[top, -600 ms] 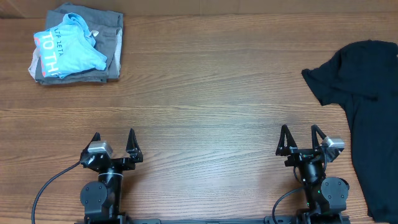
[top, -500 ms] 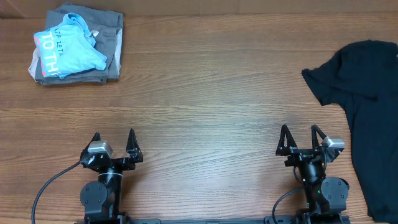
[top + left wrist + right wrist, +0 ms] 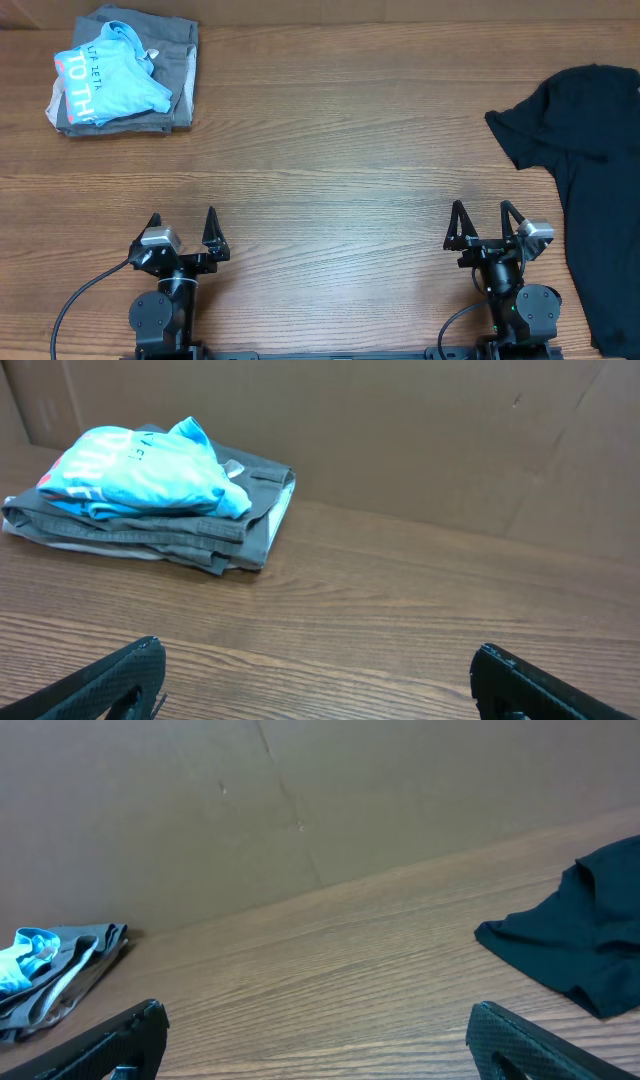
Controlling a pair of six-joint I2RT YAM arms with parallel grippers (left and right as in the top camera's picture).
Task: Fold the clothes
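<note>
Our left gripper (image 3: 182, 216) and right gripper (image 3: 482, 207) stand wide and empty, the rumpled black soft-fabric T-shirt (image 3: 600, 140) beside the right.

Smooth, low-sheen brown wood-grain table (image 3: 340, 150); matt black cloth T-shirt (image 3: 595, 140); fingers (image 3: 110, 680) of my left gripper (image 3: 182, 216) are matt black plastic.

Black T-shirt (image 3: 600, 150) — light blue shirt (image 3: 115, 88), pink-white lettering — grey garment (image 3: 178, 45), brown wood-grain table (image 3: 330, 170).
</note>
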